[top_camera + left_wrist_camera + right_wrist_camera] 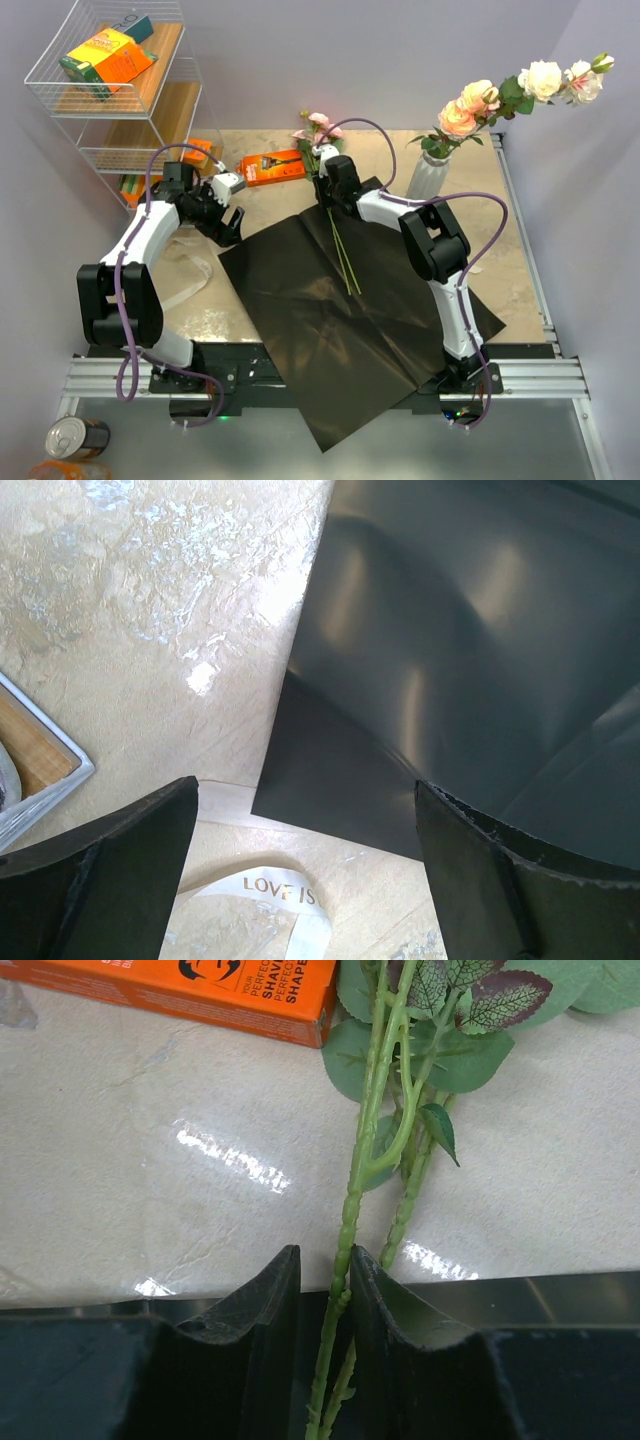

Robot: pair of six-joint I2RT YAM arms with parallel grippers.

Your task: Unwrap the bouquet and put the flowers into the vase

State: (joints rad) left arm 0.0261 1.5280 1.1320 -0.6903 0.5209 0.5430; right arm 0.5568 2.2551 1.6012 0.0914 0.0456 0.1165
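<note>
The black wrapping paper (350,320) lies spread flat on the table, with two loose green stems (345,255) on it. Their pink blooms (318,125) rest at the back by an orange box. My right gripper (325,185) sits low over these stems. In the right wrist view its jaws (325,1260) are narrowly open around one stem (360,1170), which touches the right finger; a second stem runs beside it. The white vase (428,172) holds several peach and white flowers (470,105). My left gripper (305,800) hangs open and empty above the paper's corner (330,780).
A white ribbon (285,895) printed "LOVE IS" lies loose on the table left of the paper (190,275). The orange box (272,166) sits to the left of the right gripper. A wire shelf (115,90) with boxes stands at the back left. A can (75,437) lies off the table, bottom left.
</note>
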